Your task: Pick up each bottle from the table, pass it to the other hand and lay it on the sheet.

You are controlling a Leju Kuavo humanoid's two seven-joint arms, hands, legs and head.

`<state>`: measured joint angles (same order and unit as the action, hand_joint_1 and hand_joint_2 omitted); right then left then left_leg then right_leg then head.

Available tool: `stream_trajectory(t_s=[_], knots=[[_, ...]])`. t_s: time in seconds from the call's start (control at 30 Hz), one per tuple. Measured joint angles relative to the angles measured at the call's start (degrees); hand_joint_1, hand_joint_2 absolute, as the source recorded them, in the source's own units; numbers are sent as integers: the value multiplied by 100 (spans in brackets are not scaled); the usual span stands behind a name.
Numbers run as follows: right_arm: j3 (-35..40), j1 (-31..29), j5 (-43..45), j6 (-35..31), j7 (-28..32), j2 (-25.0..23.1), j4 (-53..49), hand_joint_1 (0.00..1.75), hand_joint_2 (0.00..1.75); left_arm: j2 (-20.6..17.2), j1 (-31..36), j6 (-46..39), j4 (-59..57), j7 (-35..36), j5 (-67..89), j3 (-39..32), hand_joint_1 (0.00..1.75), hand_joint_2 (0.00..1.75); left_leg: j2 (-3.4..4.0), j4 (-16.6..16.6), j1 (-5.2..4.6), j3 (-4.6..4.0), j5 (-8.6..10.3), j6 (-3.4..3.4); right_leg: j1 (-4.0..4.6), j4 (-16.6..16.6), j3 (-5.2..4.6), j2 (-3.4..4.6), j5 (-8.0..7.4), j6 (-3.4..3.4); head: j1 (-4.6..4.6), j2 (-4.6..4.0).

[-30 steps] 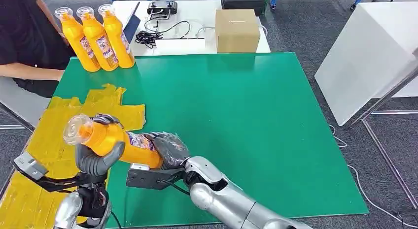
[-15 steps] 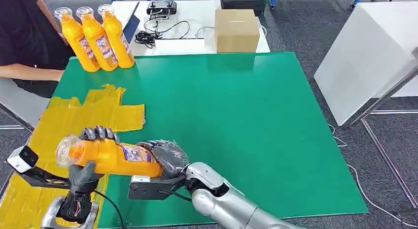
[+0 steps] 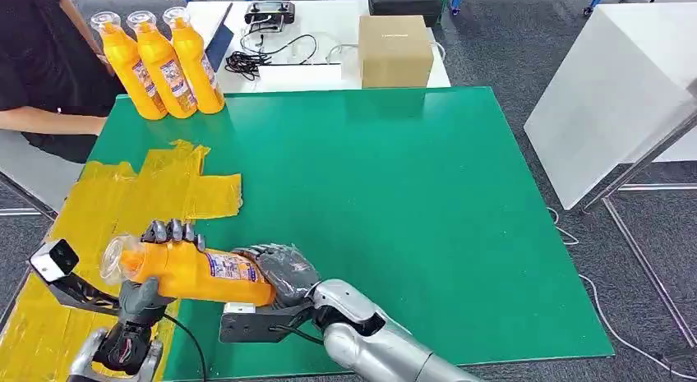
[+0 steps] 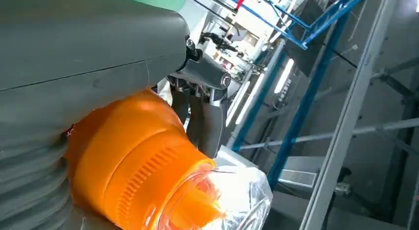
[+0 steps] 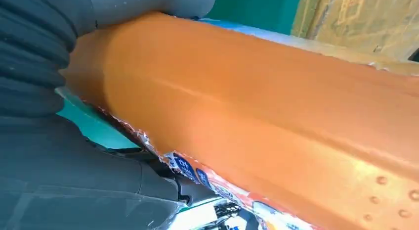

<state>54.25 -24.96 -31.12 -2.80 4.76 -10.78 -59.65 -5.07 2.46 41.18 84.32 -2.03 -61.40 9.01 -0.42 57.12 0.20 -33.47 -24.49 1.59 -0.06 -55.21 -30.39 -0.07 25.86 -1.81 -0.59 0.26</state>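
An orange bottle [image 3: 197, 271] with a clear cap lies nearly level above the table's near left corner, cap pointing left. My left hand [image 3: 152, 271] wraps its neck end; my right hand [image 3: 279, 267] grips its base end. The left wrist view has the bottle's shoulder and cap [image 4: 148, 185] close up against my left hand [image 4: 74, 67]. In the right wrist view the bottle's orange body [image 5: 257, 116] lies across my right hand [image 5: 54, 91]. The yellow sheet [image 3: 123, 197] lies on the green table [image 3: 394, 209] at the left, partly under the bottle. Three more orange bottles [image 3: 160, 66] stand at the far left corner.
A person in a black top [image 3: 37, 62] sits at the far left, next to the standing bottles. Behind the green table, a white table carries a cardboard box [image 3: 396, 51], cables [image 3: 263, 57] and a black device. A white panel [image 3: 608, 94] stands to the right.
The bottle has tipped from cap-up toward level and sunk lower. My left hand slid left and down along the neck, while my right hand stayed on the base.
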Motion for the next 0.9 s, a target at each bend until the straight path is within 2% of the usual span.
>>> stream_trajectory(t_s=[0.17,0.2,0.23,0.3,0.33,0.5,0.9], knots=[[-9,25,-20,0,0,11,-2,175,175,-13,-3,-24,0,13,37,11,175,175,-1,0,0,0,0,0,0,0,0,0,0,0,0,0],[-11,27,-35,0,-4,15,-2,175,175,-13,-2,-33,0,-2,94,11,145,175,-1,0,0,0,0,0,0,0,0,0,0,0,0,0],[-13,28,-51,0,-9,22,-2,175,175,-13,-2,-50,0,-31,173,11,0,175,-1,0,0,0,0,0,0,0,1,0,0,0,2,0],[-15,35,-70,2,-30,35,-2,175,175,-13,-2,-116,0,-134,431,17,0,175,-1,0,0,0,0,0,0,0,1,0,0,0,0,0],[-20,36,-79,7,-41,46,-2,175,175,-22,-1,-146,7,-209,637,22,0,0,-1,0,0,0,0,0,0,0,1,0,0,0,0,0],[-28,35,-134,28,-111,114,0,175,175,-48,-4,-339,83,-485,1401,96,0,0,-1,0,0,0,0,0,0,0,3,0,0,0,-2,0],[-46,33,-133,35,-116,114,-20,175,175,-77,-9,-417,114,-527,1532,116,0,0,-1,0,1,1,0,0,0,0,2,0,0,0,0,0]])
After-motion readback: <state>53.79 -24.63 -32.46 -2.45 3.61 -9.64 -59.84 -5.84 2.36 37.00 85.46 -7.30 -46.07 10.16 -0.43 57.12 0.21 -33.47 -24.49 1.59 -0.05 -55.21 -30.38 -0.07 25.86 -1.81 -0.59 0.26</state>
